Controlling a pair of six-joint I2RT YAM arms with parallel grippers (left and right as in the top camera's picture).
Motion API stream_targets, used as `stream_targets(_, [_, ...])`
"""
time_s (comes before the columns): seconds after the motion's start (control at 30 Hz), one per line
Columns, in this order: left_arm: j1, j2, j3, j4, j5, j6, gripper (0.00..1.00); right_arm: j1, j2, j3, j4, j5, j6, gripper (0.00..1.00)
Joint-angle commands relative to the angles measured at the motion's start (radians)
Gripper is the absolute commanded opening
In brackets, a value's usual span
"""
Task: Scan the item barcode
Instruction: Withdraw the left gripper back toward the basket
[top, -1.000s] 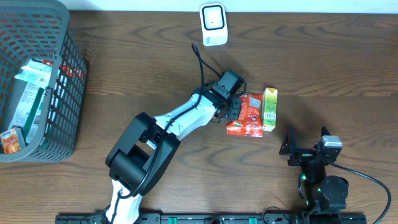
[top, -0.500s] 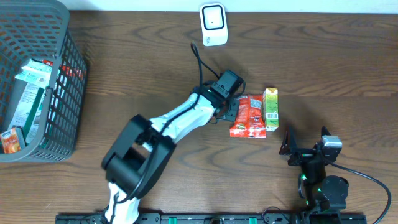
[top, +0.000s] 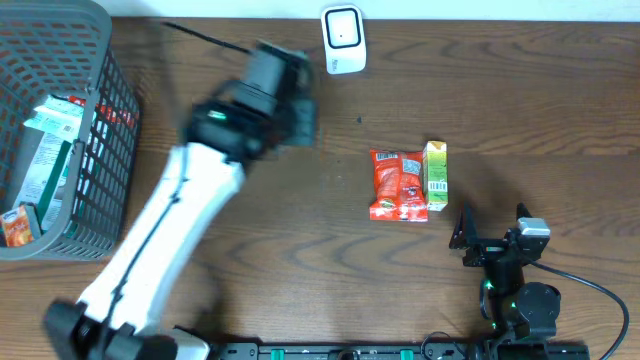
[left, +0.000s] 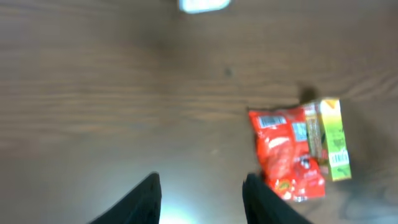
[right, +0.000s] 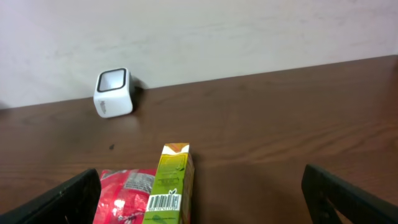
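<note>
A red snack packet lies flat on the table, touching a green juice carton on its right. The white scanner stands at the back edge. My left gripper, blurred by motion, hovers well to the left of both items, open and empty. In the left wrist view its gripper has only bare table between the fingers; the packet and carton lie to the right. My right gripper rests wide open just in front of the carton, whose barcode faces it.
A grey wire basket holding several packaged goods stands at the far left. In the right wrist view the scanner sits against the pale back wall, with the red packet left of the carton.
My left gripper let go of the red packet and swung up and left, away from it. The packet now lies free beside the carton. The right arm has not moved.
</note>
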Motion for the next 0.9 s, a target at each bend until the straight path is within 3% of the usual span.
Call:
stream_targets(0.0, [0.08,-0.032,0.182,-0.116,0.0,0.098,0.45,-0.004,-0.005,-0.002,-0.005,-0.005,-0.011,0.99])
stream_targets(0.13, [0.204,-0.031,0.357,-0.236,0.0,0.134,0.44,-0.004,-0.005,-0.001,-0.005,-0.005,-0.011,0.99])
stream_targets(0.17, [0.254,-0.031,0.386,-0.241,0.0,0.148,0.5,-0.004,-0.005,-0.001,-0.005,-0.005,-0.011,0.99])
stream_targets(0.23, [0.308,-0.033,0.391,-0.232,0.0,0.15,0.75,-0.004,-0.005,-0.001,-0.005,-0.005,-0.011,0.99])
stream_targets(0.3, [0.357,-0.033,0.391,-0.233,0.0,0.15,0.89,-0.004,-0.005,-0.001,-0.005,-0.005,-0.011,0.99])
stream_targets(0.87, [0.698,-0.017,0.389,-0.219,-0.303,0.137,0.92,-0.004,-0.005,-0.001,-0.005,-0.005,-0.011,0.99])
